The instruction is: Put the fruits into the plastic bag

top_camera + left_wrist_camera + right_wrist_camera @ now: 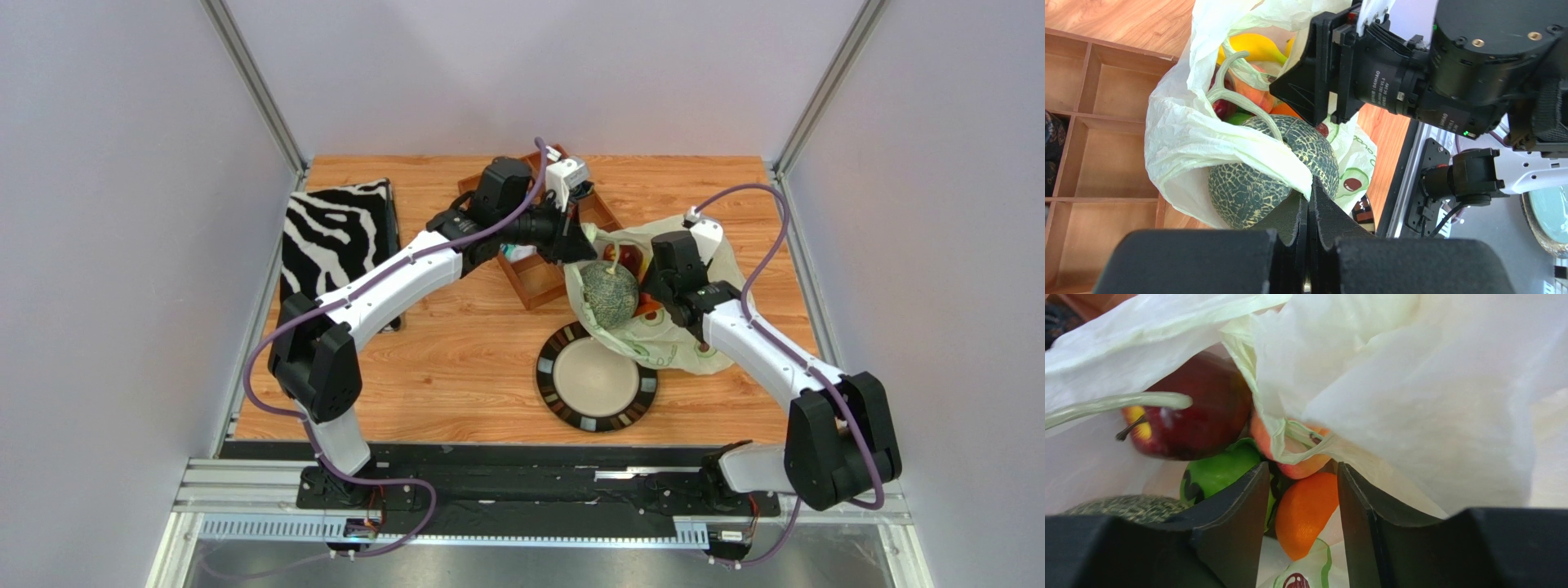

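Note:
The plastic bag lies crumpled at the right of the table, mouth facing left. The netted melon sits in that mouth, half covered by plastic. My left gripper is shut on the bag's rim, right against the melon. A yellow fruit shows deeper inside. My right gripper reaches into the bag, its jaws apart, with the orange in the gap between them. The dark red apple, a peach and the striped green ball lie just beyond.
A dark-rimmed plate sits in front of the bag. A wooden compartment tray lies behind the left gripper. The zebra-striped box is at the far left. The right gripper crowds the melon's right side.

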Motion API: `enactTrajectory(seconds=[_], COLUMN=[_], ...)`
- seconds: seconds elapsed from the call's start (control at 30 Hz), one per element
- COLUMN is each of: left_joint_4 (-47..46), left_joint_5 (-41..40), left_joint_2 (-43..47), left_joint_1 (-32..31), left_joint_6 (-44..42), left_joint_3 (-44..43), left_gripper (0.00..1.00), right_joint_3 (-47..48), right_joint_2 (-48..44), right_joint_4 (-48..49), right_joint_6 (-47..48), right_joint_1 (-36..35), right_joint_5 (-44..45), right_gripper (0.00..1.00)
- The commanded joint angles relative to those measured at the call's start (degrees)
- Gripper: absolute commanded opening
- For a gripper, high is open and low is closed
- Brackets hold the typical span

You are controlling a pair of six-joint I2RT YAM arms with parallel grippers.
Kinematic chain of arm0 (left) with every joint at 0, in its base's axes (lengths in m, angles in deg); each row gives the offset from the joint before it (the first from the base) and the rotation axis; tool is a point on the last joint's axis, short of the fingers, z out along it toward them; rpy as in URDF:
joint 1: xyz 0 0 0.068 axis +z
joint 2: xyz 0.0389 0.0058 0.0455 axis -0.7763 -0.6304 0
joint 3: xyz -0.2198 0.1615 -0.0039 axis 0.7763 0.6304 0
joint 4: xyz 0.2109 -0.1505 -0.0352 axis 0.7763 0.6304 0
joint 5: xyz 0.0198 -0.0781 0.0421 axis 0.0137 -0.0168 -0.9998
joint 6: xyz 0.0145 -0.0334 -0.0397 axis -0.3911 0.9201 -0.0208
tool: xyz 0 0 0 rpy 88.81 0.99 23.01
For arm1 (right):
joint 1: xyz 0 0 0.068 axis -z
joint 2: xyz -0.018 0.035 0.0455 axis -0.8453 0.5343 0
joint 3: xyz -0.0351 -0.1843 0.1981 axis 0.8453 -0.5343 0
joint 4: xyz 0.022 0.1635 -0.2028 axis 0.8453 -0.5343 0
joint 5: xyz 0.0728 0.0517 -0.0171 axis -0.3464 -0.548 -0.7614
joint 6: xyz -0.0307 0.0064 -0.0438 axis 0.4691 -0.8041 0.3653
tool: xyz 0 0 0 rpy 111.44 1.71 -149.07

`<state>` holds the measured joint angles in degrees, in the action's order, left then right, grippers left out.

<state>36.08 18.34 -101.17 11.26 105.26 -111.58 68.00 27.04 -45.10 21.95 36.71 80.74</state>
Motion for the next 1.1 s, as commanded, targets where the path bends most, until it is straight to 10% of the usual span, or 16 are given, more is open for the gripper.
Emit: enactTrajectory(seconds=[0.0,0.37,0.57,0.73,1.07], left_joint_4=[-0.9,-0.9,-0.8,-0.8,1.3], left_joint_5=[0.3,0.5,0.6,0.4,-1.6], left_joint_2=[1.1,1.4,1.5,1.5,1.4], left_joint_1=[0.0,0.0,0.0,0.0,0.1], left_joint_6=[-0.4,-0.5,-0.5,-0.6,0.1], left_joint_3=[-2.3,-2.4,-2.4,-2.5,-10.0], left_gripper=[0.00,0.00,0.00,0.00,0.00], right_joint_3=[3.0,4.5,3.8,1.5,3.6], right_joint_2=[1.2,7.0,7.0,0.0,-20.7], right_joint_4=[1.5,2.4,2.4,2.1,-2.2], right_joint_6=[-5.0,-8.6,-8.2,-7.4,-0.6], right_joint_1=[1.0,2.4,3.2,4.8,13.7], right_joint_5=[3.6,4.0,4.3,4.7,-2.2], right_gripper=[0.53,0.55,0.35,0.00,0.00])
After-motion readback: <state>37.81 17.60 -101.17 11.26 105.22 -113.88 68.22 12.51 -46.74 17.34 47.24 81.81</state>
